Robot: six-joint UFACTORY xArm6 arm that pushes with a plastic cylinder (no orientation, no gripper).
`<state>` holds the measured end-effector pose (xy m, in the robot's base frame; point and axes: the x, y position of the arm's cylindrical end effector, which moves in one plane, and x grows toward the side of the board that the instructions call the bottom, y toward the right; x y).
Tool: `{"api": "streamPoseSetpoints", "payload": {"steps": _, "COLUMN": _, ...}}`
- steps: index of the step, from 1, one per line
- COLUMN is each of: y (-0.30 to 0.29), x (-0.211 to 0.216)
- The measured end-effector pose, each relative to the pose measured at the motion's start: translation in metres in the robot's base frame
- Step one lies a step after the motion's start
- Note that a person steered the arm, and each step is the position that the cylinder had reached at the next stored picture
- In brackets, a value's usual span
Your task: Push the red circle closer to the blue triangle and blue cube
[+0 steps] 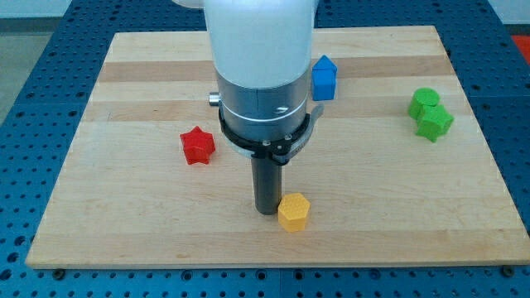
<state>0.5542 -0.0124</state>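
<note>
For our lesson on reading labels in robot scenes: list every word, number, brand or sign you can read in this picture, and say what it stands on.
None: no readable text anywhere.
Wooden board: bare wood grain only.
Arm housing: plain white and metal, no brand visible.
Blocks, the red star, yellow block, blue block and green blocks: unmarked.
My tip, just left of the yellow block: unmarked.

tip [267,212] on board [124,232] | yellow hexagon block [293,211] touching tip, view's right | red star block [197,146] up-left of tip, apart | blue block [324,78] above tip, partly behind arm | two green blocks [430,114] touching, far right
</note>
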Motion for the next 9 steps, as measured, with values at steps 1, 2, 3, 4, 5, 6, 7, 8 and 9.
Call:
{"api": "streamPoseSetpoints", "payload": {"steps": 1, "y": -0.001, "x": -0.026}}
{"api": "streamPoseSetpoints", "payload": {"steps": 2, "y": -0.012, "x": -0.07}}
{"api": "streamPoseSetpoints", "payload": {"steps": 3, "y": -0.033, "x": -0.11}}
{"api": "streamPoseSetpoints", "payload": {"steps": 4, "y": -0.059, "x": -0.144}}
{"api": "streamPoseSetpoints", "payload": {"steps": 5, "y": -0.076, "x": -0.174}}
{"api": "streamPoseSetpoints", "payload": {"steps": 6, "y": -0.072, "x": -0.198}}
{"api": "streamPoseSetpoints", "payload": {"steps": 7, "y": -0.048, "x": -0.22}}
{"api": "streamPoseSetpoints", "payload": {"steps": 8, "y": -0.016, "x": -0.228}}
{"api": "streamPoseSetpoints", "payload": {"steps": 9, "y": 0.012, "x": -0.229}}
